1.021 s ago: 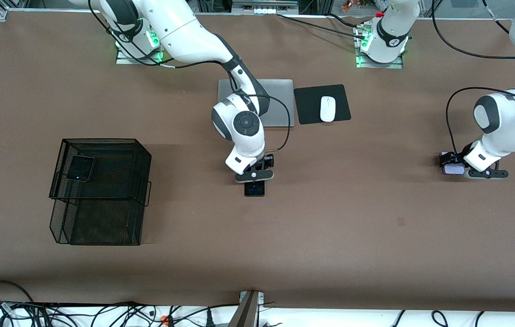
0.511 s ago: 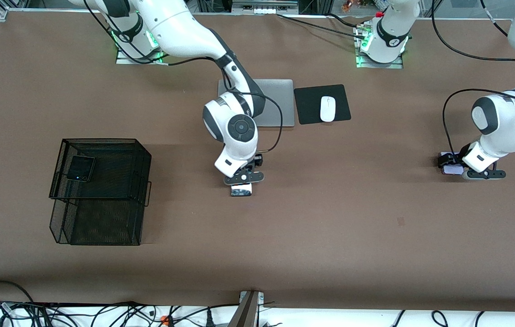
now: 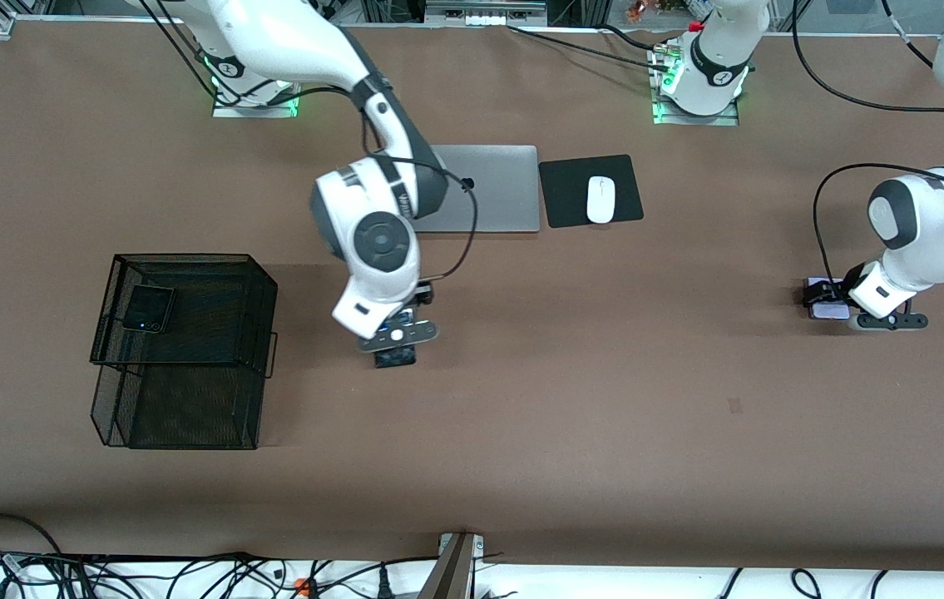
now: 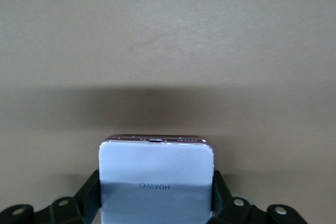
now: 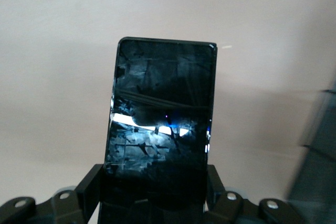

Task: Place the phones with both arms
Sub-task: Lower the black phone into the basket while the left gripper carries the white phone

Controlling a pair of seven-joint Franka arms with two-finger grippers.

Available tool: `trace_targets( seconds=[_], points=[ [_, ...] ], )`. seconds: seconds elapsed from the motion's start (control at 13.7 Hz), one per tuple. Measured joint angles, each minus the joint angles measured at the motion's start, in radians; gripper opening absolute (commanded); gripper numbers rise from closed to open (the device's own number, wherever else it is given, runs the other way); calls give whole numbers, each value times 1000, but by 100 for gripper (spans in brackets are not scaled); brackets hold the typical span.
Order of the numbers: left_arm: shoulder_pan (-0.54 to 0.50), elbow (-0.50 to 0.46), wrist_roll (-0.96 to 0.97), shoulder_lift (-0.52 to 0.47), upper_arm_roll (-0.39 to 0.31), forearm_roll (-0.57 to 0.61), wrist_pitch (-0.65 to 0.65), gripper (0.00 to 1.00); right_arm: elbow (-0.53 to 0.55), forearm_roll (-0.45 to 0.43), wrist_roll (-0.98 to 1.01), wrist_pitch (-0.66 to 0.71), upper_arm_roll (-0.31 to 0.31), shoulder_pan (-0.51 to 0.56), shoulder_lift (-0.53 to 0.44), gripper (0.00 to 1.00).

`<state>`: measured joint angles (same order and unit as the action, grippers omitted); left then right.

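Right now you have a wide brown table (image 3: pixel 605 433) under both arms, matte and plain, with a small darker mark on it toward the left arm's end. Along the edge farthest from the front camera run metal framing and cables; along the nearest edge a white strip carries a tangle of black cables (image 3: pixel 147 574).

Your right gripper (image 3: pixel 397 345) is up in the air over bare tabletop between the black mesh basket (image 3: pixel 189 416) and the silver laptop (image 3: pixel 480 187). Its fingers are clamped on the sides of the long black phone (image 5: pixel 160 124), whose glossy screen reflects broken light in the right wrist view.

Your left gripper (image 3: pixel 833 309) sits low at the left arm's end of the table, fingers closed on either side of the pale lavender-white phone (image 4: pixel 156 179). From the left wrist view that phone looks to be at or just above the surface, though you cannot tell for certain whether it touches.

The small black phone (image 3: pixel 147 309) lies on the upper tier of the mesh basket, at the corner toward the right arm's end of the table.

Beside the laptop, toward the left arm's end, a black mouse pad (image 3: pixel 559 195) carries a white mouse (image 3: pixel 600 200).
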<state>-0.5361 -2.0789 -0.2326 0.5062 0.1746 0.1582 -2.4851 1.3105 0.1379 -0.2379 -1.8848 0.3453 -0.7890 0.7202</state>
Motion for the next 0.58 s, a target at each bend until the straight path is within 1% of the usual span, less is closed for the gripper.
trace_targets(
  seconds=[0.07, 0.15, 0.29, 0.44, 0.58],
  points=[
    [2, 43, 20, 0, 20, 0, 60, 0, -1, 0, 35, 35, 29, 27, -29, 0],
    [9, 83, 47, 0, 40, 0, 104, 0, 0, 0, 73, 73, 71, 51, -60, 0],
    [56, 137, 121, 4, 63, 0, 143, 0, 7, 0, 173, 129, 175, 78, -111, 0],
    [154, 175, 227, 25, 67, -1, 156, 0, 57, 2, 281, 144, 264, 89, -162, 0],
    [265, 210, 364, 59, 70, -2, 163, 0, 160, 5, 317, 134, 310, 92, -227, 0]
  ],
)
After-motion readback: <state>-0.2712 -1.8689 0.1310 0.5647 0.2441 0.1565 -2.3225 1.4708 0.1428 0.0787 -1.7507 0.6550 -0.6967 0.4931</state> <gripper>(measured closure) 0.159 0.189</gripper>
